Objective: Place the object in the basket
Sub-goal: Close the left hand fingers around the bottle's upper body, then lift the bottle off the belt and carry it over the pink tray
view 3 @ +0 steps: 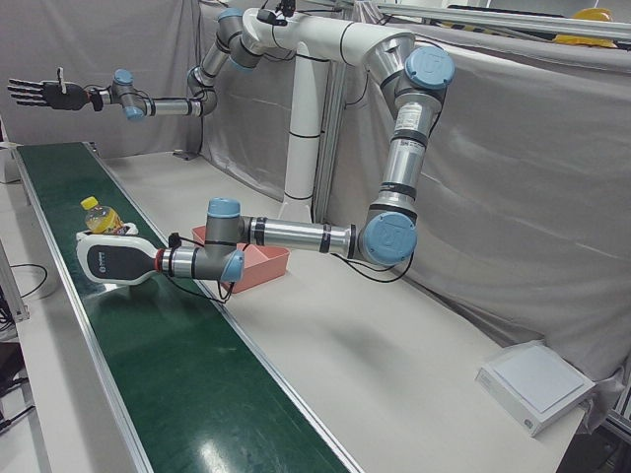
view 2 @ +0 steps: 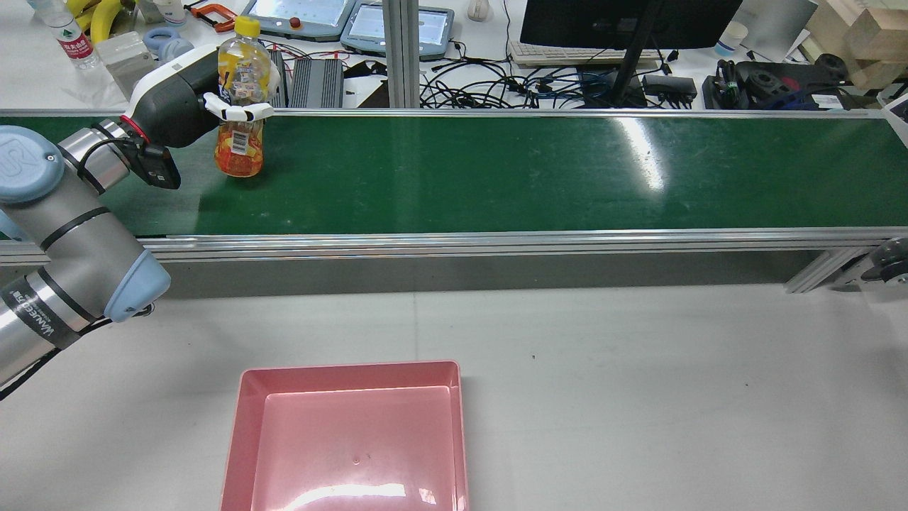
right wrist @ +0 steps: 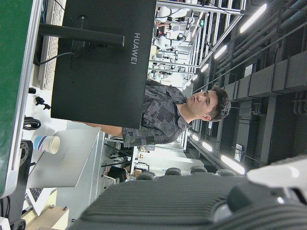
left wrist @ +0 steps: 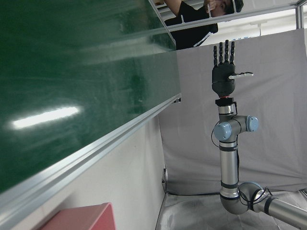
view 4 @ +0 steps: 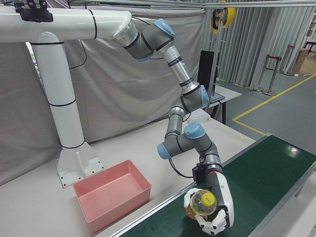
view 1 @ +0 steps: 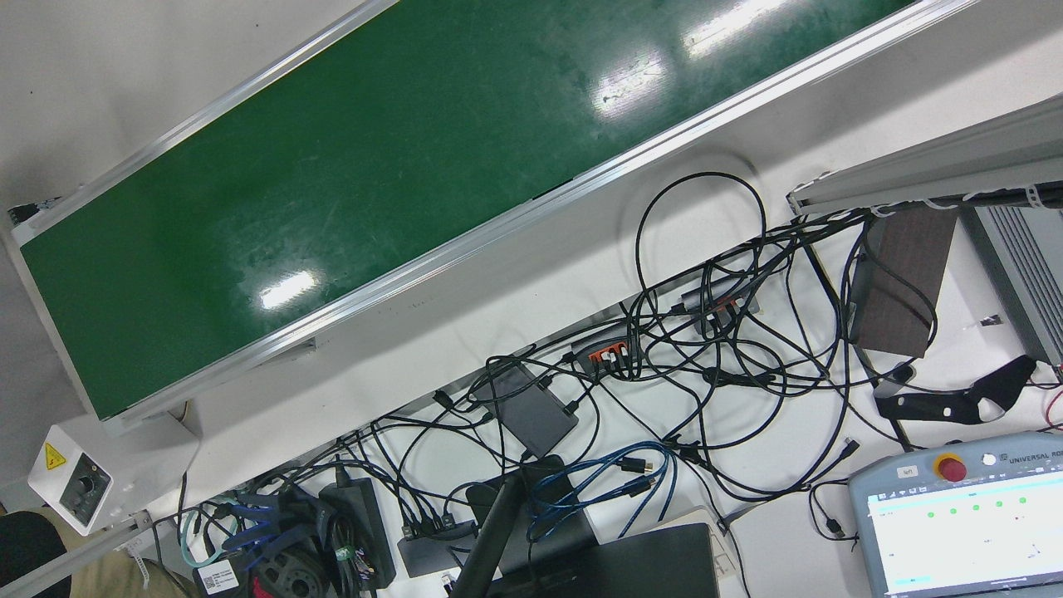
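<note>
Fingers (view 2: 237, 111): white, wrapped round the middle of the bottle; we record them as closed on it.

Left hand (view 2: 186, 92): at the far left of the conveyor belt in the rear view, gripping from the side. We also see it from above in the right-front view, fingers curled about the bottle's middle.

Bottle (view 2: 240, 150): clear, yellow cap, orange contents; upright, its base on or just above the green conveyor belt (view 2: 496, 170). We cannot tell which.

Right hand (view 3: 44, 94): raised well above the belt's far end, fingers spread, holding nothing.

Basket (view 2: 245, 397): pink, shallow, empty, on the white desk (view 2: 638, 390), well apart from the bottle on the robot's side of the belt.

Step, as we judge it: grasp made, bottle already moving. Next move calls for raising the bottle clear of the belt's aluminium rail, carrying it back over the desk to the basket, and letting go low.
</note>
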{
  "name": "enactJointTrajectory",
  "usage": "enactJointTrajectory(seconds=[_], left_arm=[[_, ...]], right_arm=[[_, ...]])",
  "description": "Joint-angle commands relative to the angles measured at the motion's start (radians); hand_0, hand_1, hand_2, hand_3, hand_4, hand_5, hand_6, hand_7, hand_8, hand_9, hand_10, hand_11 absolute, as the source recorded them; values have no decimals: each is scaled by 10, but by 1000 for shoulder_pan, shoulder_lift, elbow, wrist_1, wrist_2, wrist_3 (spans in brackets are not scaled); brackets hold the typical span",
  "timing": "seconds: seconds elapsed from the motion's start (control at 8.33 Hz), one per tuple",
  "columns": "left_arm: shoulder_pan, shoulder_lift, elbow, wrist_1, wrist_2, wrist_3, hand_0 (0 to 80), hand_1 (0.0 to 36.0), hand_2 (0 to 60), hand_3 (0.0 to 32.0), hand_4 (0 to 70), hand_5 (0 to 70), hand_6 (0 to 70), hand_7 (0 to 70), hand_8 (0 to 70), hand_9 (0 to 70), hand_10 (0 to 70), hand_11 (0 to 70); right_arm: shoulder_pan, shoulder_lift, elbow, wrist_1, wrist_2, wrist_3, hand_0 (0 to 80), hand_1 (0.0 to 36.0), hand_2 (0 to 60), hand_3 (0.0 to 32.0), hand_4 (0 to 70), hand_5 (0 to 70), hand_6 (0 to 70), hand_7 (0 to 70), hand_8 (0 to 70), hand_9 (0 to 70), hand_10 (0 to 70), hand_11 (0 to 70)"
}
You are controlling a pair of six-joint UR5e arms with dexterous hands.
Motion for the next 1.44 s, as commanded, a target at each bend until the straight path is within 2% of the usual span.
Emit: enactJointTrajectory(seconds=[0.0,0.12,0.36,0.48,0.84,1.08,1.32], left_arm=[[44,1,-151,40,-2,-3,496,208,600,0,700,700,700,700,700,700,700,700],[58,5,-191,44,-2,-6,494,200,600,0,700,700,700,700,700,700,700,700],[241,12,-233,40,-2,2,498,193,600,0,700,700,700,700,700,700,700,700],[354,12,-243,26,-3,28,502,188,600,0,700,700,700,700,700,700,700,700],[537,31,-277,14,-2,135,496,173,600,0,700,700,700,700,700,700,700,700],[575,62,-277,12,-3,180,488,156,600,0,700,700,700,700,698,700,700,700],[578,91,-277,-11,-3,181,488,148,600,0,700,700,700,700,647,700,647,700]], right_arm=[[0,-1,1,0,0,0,0,0,0,0,0,0,0,0,0,0,0,0],[2,-1,3,0,0,0,0,0,0,0,0,0,0,0,0,0,0,0],[2,-1,1,0,0,0,0,0,0,0,0,0,0,0,0,0,0,0],[2,-1,3,0,0,0,0,0,0,0,0,0,0,0,0,0,0,0],[2,-1,1,0,0,0,0,0,0,0,0,0,0,0,0,0,0,0],[2,-1,1,0,0,0,0,0,0,0,0,0,0,0,0,0,0,0],[0,-1,1,0,0,0,0,0,0,0,0,0,0,0,0,0,0,0]])
